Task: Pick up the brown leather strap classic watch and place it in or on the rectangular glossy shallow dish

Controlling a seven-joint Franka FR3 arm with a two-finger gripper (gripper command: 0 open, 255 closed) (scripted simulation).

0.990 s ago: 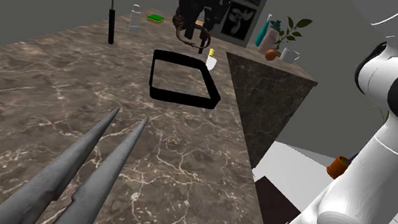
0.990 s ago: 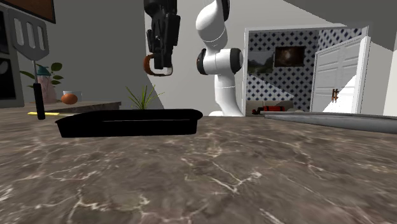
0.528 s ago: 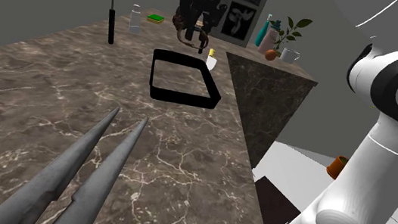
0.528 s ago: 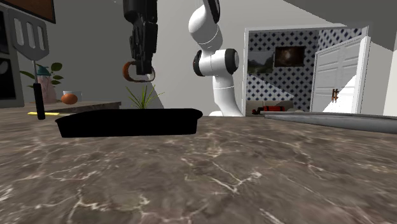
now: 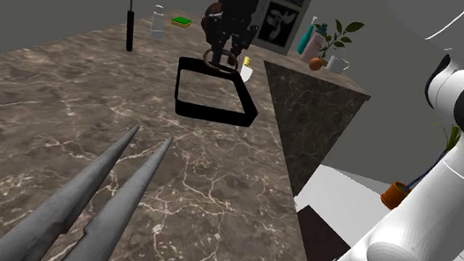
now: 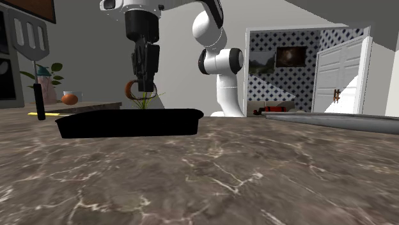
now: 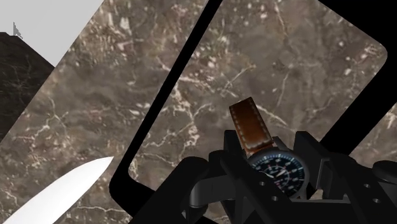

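Fingers point(image 7: 312, 153) clamped on the watch point(image 7: 266, 156), brown strap poking out between them, dark dial up toward the wrist camera. It hangs in the air over the black dish point(image 6: 128, 123), clear of its rim. The dish sits on the marbled bench point(image 5: 89, 119).

The brown-strapped, dark-dialled watch point(image 7: 272, 164), clasped in the hand point(image 6: 143, 88), hangs strap-down just above the shallow, glossy black rectangular dish point(image 5: 215, 115) lying flat on the table point(image 5: 63, 116).
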